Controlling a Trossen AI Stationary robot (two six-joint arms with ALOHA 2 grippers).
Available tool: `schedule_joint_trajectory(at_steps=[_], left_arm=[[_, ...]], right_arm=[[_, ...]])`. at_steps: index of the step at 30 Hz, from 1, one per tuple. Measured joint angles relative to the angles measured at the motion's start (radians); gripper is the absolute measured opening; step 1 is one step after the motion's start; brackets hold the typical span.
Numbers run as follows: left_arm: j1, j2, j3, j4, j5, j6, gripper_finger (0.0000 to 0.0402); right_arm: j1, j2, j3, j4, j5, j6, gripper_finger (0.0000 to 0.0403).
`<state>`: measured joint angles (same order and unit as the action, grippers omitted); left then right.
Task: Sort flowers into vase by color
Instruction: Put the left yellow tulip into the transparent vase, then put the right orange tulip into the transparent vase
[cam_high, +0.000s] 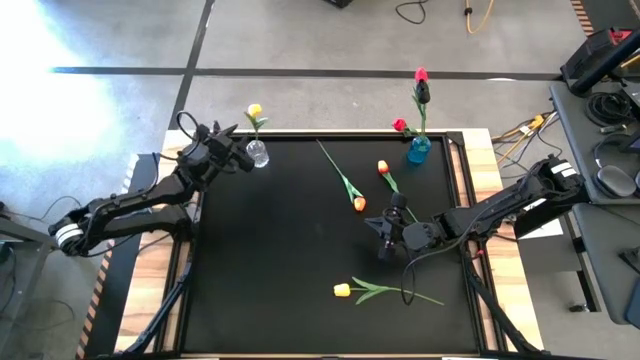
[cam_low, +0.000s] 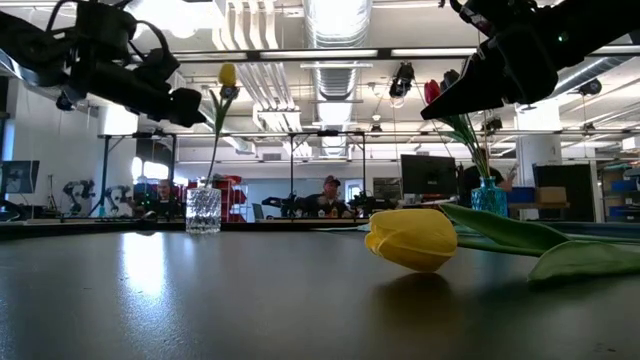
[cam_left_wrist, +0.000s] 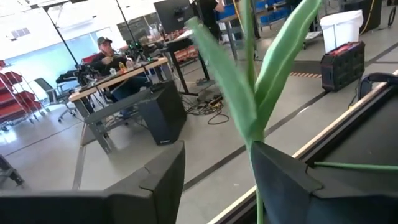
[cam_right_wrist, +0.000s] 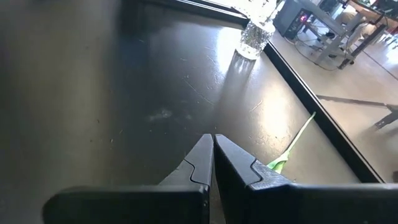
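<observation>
Sorting partly done: a yellow tulip (cam_high: 254, 111) stands in the clear vase (cam_high: 258, 154) at the table's far-left corner, my left claw (cam_high: 240, 157) apart beside it. Red tulips (cam_high: 420, 76) fill the blue vase (cam_high: 418, 150), far-right. Three flowers (cam_high: 343, 290) lie unsorted; my right claw (cam_high: 386, 232), fingers together, hovers mid-table.

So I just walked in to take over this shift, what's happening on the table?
The robot is sorting tulips into vases by color. The left tool is open at the clear vase, which holds a yellow tulip. The blue vase holds red ones. The right tool hovers shut mid-table. Two orange tulips and another yellow one lie on the black mat.
</observation>
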<state>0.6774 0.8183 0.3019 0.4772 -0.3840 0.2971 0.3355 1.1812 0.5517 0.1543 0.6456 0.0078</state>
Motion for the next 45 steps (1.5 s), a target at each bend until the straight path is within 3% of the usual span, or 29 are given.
schedule_joint_trajectory(at_steps=[3,9,16,20,23,26,30,33,41,45], left_arm=[[-0.005,-0.059,-0.004,-0.075,0.019,-0.003,0.017],[-0.007,-0.185,-0.062,-0.127,0.278,-0.106,0.016],[-0.018,-0.32,-0.143,-0.118,0.493,-0.17,0.0157],[-0.022,-0.368,-0.173,-0.117,0.536,-0.172,0.0156],[-0.023,-0.397,-0.191,-0.119,0.552,-0.173,0.0156],[-0.023,-0.418,-0.205,-0.12,0.552,-0.167,0.0156],[-0.023,-0.432,-0.211,-0.122,0.565,-0.157,0.0156],[-0.023,-0.435,-0.211,-0.121,0.584,-0.16,0.0156],[-0.023,-0.434,-0.211,-0.121,0.611,-0.164,0.0156],[-0.024,-0.434,-0.211,-0.121,0.612,-0.162,0.0156]], right_arm=[[0.0,0.0,0.007,-0.008,-0.004,0.014,0.0009],[0.001,0.013,0.048,-0.069,-0.123,0.018,0.0027],[0.02,0.115,0.094,-0.189,-0.252,0.142,0.0109],[0.06,0.212,0.177,-0.353,-0.271,0.304,0.0173],[0.1,0.279,0.259,-0.45,-0.352,0.41,0.0212],[0.142,0.349,0.334,-0.518,-0.415,0.475,0.0235],[0.161,0.434,0.44,-0.634,-0.35,0.511,0.0244],[0.104,0.479,0.506,-0.693,-0.252,0.527,0.0239],[-0.184,0.458,0.541,-0.775,-0.287,0.435,0.0224],[-0.247,0.382,0.528,-0.926,-0.277,0.52,0.0224]])
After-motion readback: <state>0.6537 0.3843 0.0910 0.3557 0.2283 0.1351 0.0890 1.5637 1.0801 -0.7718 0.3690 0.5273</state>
